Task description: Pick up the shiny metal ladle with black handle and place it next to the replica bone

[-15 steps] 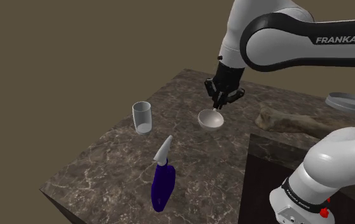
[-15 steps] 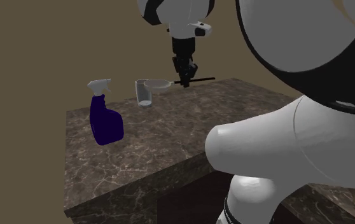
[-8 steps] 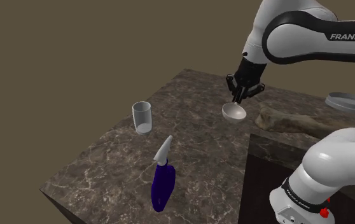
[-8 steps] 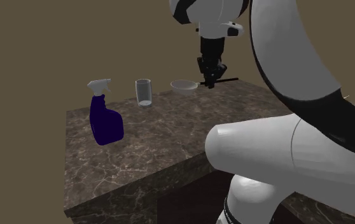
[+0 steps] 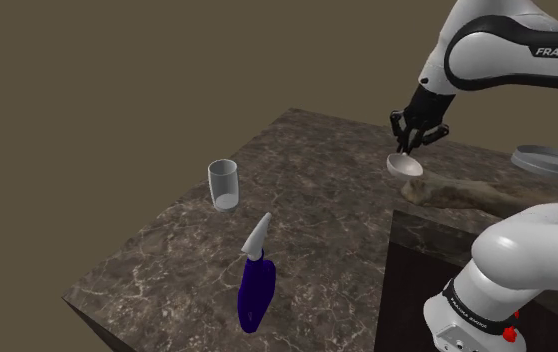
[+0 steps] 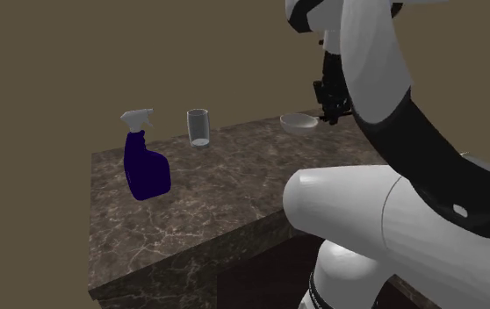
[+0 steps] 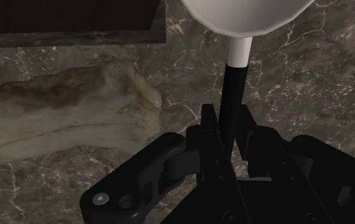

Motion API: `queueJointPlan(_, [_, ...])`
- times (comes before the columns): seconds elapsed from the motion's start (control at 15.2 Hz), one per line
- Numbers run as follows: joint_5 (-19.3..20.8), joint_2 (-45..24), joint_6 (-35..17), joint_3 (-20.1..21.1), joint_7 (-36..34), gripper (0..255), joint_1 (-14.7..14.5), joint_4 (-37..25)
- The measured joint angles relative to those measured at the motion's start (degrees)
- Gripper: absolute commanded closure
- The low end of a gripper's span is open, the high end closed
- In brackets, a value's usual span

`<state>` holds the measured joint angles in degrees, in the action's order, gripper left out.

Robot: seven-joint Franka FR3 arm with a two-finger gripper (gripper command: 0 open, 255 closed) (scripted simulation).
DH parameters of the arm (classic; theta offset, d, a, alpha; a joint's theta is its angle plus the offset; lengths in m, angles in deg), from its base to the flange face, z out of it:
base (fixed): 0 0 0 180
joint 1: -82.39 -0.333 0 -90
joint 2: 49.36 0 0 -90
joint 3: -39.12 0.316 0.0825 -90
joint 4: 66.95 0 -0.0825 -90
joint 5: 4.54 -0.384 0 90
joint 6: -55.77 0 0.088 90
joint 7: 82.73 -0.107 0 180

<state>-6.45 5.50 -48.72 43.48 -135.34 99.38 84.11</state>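
Carried rightward across the shoulder view, the black gripper (image 5: 419, 134) clamps the ladle (image 5: 404, 166) by its thin black handle. Its pale rounded bowl hangs over the dark veined marble counter (image 5: 307, 200), just beside the rough, knobbly bone (image 5: 457, 190).

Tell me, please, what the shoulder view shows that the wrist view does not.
The shoulder view adds the clear glass, the blue spray bottle and the white arm. The wrist view adds the close look at the grasp: the pincer is shut on the ladle by its black handle. Both share the ladle's pale bowl, the bone and the marbled counter.
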Motion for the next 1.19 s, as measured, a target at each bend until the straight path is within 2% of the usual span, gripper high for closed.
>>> queueJointPlan(0.46, [6.8, -0.8, -0.4, -10.2, 10.1, 255, 4.8, -0.6])
queueJointPlan(0.99, [13.4, -7.1, -3.1, -21.9, 21.6, 255, 8.9, -5.2])
queueJointPlan(1.19, [15.0, -11.4, -4.6, -26.3, 25.7, 255, 9.4, -8.3])
